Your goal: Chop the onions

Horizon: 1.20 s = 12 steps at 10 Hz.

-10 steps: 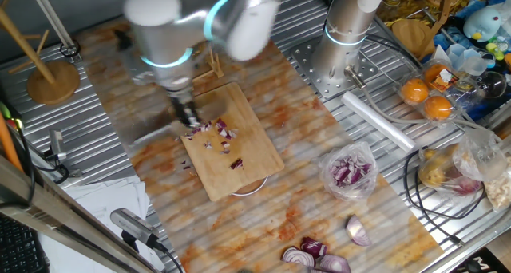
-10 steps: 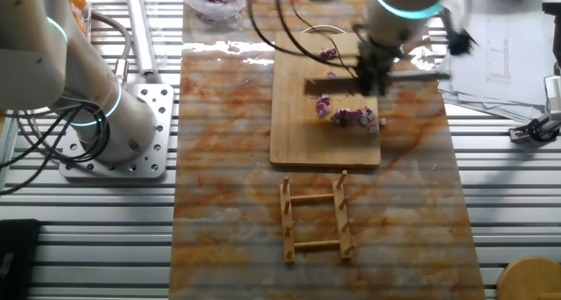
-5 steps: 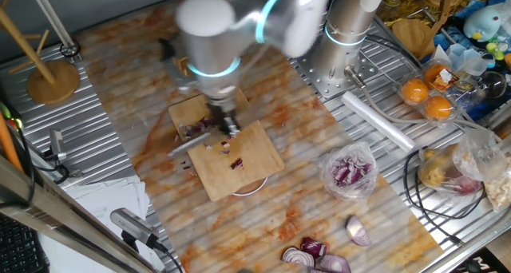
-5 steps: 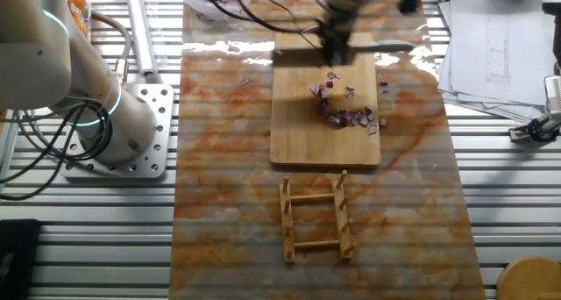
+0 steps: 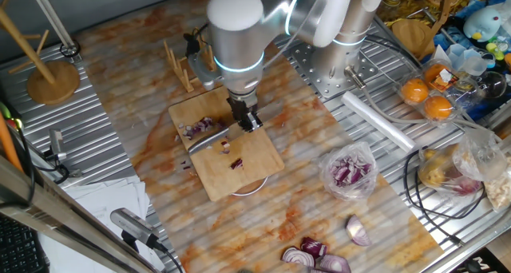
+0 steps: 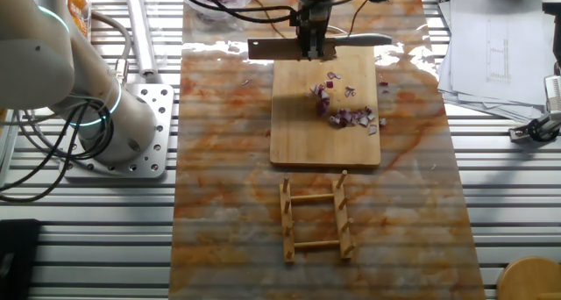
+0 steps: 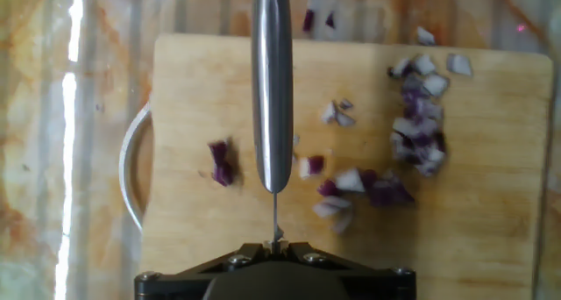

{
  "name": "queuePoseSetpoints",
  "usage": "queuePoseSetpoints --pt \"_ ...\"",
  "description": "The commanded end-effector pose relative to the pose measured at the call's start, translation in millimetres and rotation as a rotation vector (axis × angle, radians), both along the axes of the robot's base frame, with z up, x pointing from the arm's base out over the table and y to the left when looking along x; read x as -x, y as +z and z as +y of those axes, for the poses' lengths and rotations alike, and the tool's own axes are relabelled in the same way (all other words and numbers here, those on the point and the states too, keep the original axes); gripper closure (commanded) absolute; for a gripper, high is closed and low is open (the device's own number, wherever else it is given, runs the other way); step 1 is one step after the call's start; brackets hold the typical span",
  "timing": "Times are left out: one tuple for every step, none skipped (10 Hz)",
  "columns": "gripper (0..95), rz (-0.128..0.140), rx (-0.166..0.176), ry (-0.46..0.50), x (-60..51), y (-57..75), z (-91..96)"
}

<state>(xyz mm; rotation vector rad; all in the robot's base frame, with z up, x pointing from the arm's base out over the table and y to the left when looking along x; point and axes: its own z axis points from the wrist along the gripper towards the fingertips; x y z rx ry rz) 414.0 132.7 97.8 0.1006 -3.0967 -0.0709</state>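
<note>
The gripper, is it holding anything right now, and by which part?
The gripper holds a knife by its blade, the jaws shut on it, blade edge-down above the cutting board.

Purple-and-white onions (image 7: 412, 151) — tan cutting board (image 7: 491, 212), orange-streaked marbled table (image 6: 228, 186).

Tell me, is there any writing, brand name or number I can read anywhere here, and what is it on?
No text can be read in these pictures.
Paper sheets: a faint printed drawing, too small and blurred to read.
Knife in the pincer: no visible marking.
Cutting board: plain wood, no label.
Bag of chopped onion: clear plastic, no print visible.
</note>
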Motion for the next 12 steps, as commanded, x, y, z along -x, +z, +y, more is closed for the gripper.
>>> queuePoseSetpoints --pt "95.0 0.014 0.012 0.026 9.0 -5.2 -16.3" --pt "95.0 0.005 0.009 0.067 13.3 -10.0 -27.8" --pt "95.0 0.000 0.005 0.103 15.1 -14.7 -35.9" --pt "95.0 0.001 0.016 0.141 15.4 -14.7 -38.6" --pt "95.0 0.018 0.034 0.177 16.9 -6.3 -43.9" --pt "95.0 0.025 0.040 0.170 17.3 -4.8 -43.3" --pt "95.0 0.030 0.047 0.188 16.0 -7.3 -44.6" --pt "95.0 0.030 0.050 0.189 15.8 -6.6 -44.3" --pt "95.0 0.030 0.049 0.191 15.5 -4.8 -43.3" --pt "95.0 0.028 0.049 0.184 14.1 -3.5 -41.0" --pt "95.0 0.019 0.048 0.189 14.1 -3.5 -41.0" --pt "95.0 0.001 0.047 0.175 14.1 -3.5 -41.0"
